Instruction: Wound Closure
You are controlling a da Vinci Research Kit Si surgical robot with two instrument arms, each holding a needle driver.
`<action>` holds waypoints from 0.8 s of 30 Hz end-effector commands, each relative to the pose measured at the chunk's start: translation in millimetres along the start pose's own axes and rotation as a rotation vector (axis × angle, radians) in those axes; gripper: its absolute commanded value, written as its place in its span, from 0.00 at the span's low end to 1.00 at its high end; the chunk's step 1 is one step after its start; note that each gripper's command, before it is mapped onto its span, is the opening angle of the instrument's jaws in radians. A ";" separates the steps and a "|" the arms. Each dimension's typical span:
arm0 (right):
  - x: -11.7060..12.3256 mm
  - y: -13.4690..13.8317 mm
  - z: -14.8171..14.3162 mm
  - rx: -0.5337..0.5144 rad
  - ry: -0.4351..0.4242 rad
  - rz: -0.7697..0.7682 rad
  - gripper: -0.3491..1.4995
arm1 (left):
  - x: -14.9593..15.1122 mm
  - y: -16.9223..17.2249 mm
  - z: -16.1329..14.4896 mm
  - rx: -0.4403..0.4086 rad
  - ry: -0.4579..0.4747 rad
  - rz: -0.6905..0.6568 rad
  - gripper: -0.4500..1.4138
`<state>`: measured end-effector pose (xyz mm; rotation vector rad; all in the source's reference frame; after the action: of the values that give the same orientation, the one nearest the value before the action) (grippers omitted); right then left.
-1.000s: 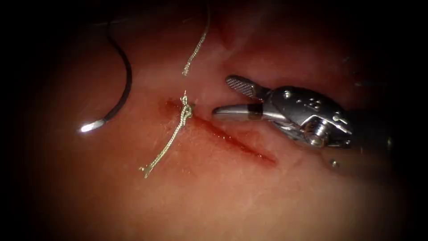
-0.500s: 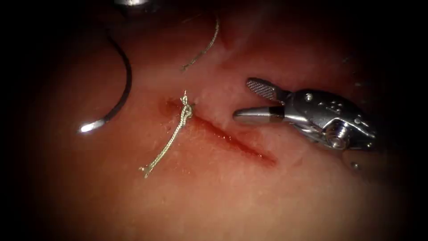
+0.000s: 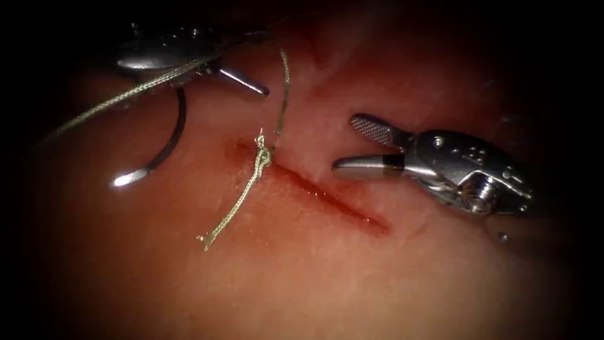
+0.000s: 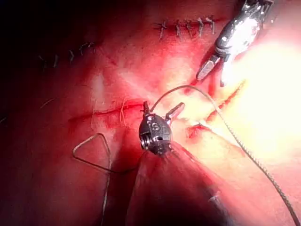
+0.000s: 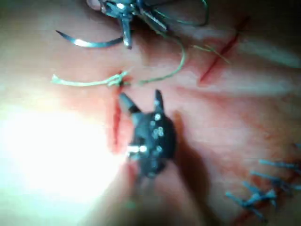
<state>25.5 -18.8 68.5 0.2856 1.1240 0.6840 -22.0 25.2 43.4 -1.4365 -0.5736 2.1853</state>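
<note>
Pink-red pork tissue [image 3: 377,283] with a slanting cut [image 3: 327,198], edged in red fluid and unclosed to the right of one knot.

Right arm's steel needle driver [image 3: 346,143]: sits just right of the cut, jaws spread, holding nothing.

Left arm's steel needle driver [image 4: 162,107]: jaws spread too. Thread crosses at its tips, but I can't tell whether it touches them; no grip on it.

Dark curved steel needle [image 3: 179,126]: lies free on the tissue, well left of the cut. Its bright tip is clear of the surface and its blunt end is hidden under the left tool.

Pale braided thread [image 3: 284,88]: one strand hangs near the small tied knot [image 3: 262,154], another runs off to the left. A frayed cut tail [image 3: 233,208] trails from the knot.

Risks, as I judge them: if the left jaws snag the slack strand, the needle could get dragged or flipped. With the right tool's lower jaw so near the wound edge, a small dip may scrape the tissue.

Views: the left wrist cam adds a row of dark older stitches [image 4: 186,26] and a slack triangular thread loop [image 4: 84,142]. The right wrist cam adds blue stitches [image 5: 263,193].
</note>
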 end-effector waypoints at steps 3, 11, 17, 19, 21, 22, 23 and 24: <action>-0.2 -0.2 0.9 0.002 0.002 -0.001 0.99 | -1.7 1.3 -0.7 -0.022 -0.018 0.023 0.67; -0.2 -0.7 1.1 0.020 -0.001 -0.002 0.99 | -5.9 2.6 -3.1 -0.017 -0.109 0.013 0.62; -0.3 -0.8 1.0 0.030 -0.001 -0.002 0.98 | -9.7 3.7 -4.9 -0.024 -0.171 -0.009 0.60; -0.4 -0.9 1.1 0.039 -0.004 -0.004 0.97 | -10.8 4.3 -5.6 -0.027 -0.191 -0.014 0.60; -0.6 -1.1 1.2 0.045 -0.010 -0.006 0.97 | -12.2 5.1 -6.4 -0.030 -0.205 -0.019 0.60; -0.6 -1.2 1.3 0.048 -0.010 -0.007 0.97 | -12.7 5.4 -6.7 -0.032 -0.206 -0.026 0.60; -0.7 -1.2 1.3 0.051 -0.013 -0.008 0.96 | -13.1 5.7 -7.1 -0.033 -0.206 -0.023 0.59; -0.7 -1.3 1.4 0.057 -0.012 -0.009 0.96 | -13.5 6.1 -7.6 -0.031 -0.207 -0.026 0.59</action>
<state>26.3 -20.1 68.4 0.3304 1.1309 0.6443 -10.4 12.7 46.4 -1.2128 -0.6977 2.3309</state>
